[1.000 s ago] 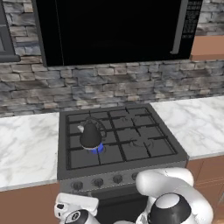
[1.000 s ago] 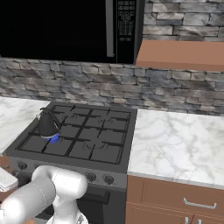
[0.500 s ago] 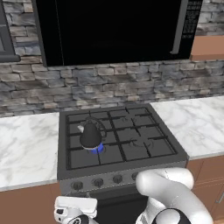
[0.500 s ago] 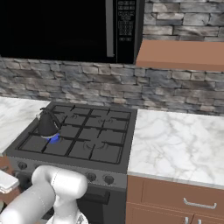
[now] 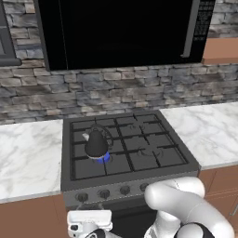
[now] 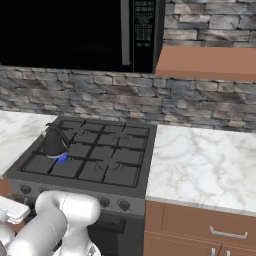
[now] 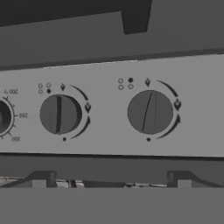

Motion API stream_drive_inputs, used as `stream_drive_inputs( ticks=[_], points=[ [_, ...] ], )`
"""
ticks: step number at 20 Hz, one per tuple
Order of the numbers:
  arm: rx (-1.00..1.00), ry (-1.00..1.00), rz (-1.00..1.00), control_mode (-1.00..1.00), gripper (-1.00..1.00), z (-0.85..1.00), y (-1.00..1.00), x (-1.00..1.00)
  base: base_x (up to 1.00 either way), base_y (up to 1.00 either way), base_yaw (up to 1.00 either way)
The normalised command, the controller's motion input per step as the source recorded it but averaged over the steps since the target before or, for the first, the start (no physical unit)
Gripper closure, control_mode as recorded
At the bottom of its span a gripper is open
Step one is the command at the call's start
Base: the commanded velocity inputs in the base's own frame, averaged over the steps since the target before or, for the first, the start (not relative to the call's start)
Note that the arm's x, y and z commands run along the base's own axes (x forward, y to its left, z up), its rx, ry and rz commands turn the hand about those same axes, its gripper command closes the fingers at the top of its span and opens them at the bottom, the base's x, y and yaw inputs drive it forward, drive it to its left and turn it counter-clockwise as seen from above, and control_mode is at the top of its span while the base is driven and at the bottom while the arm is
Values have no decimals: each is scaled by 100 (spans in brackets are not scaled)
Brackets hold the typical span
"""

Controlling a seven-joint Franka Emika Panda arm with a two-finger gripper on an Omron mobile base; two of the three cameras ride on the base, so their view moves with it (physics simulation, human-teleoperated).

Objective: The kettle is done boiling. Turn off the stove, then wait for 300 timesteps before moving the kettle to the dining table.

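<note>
Against the stone back wall, the stove (image 5: 125,153) sits between marble bench (image 5: 28,158) runs, open stone on both sides. On its front-left burner stands the kettle (image 5: 96,142) over a blue flame (image 5: 105,158). Overhead hangs a black microwave (image 5: 121,32). Hand view faces two round knobs (image 7: 149,112), close; whether the fingers are spread, I cannot tell.

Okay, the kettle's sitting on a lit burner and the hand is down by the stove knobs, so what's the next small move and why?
Probably ease the hand forward toward the knobs, then grip and turn the one for the kettle's burner. A blue flame burns under the kettle on the stove, so it isn't off yet. The hand view faces the knob panel, with nothing between the fingertips. Which knob feeds that burner is unclear.
</note>
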Motion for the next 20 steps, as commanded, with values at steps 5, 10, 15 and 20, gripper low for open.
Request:
stream_drive_inputs(
  ticks=[5, 10, 15, 20],
  points=[
    [0, 0, 3, -100, -100, 0, -2, 23, 0, 0, 0],
    [0, 6, 3, -100, -100, 0, 6, 23, 0, 0, 0],
    [0, 7, 5, -100, -100, -18, 22, 9, 0, 0, 0],
    [-1, 5, 6, -100, -100, -20, 24, 0, 0, 0, 0]
  ],
)
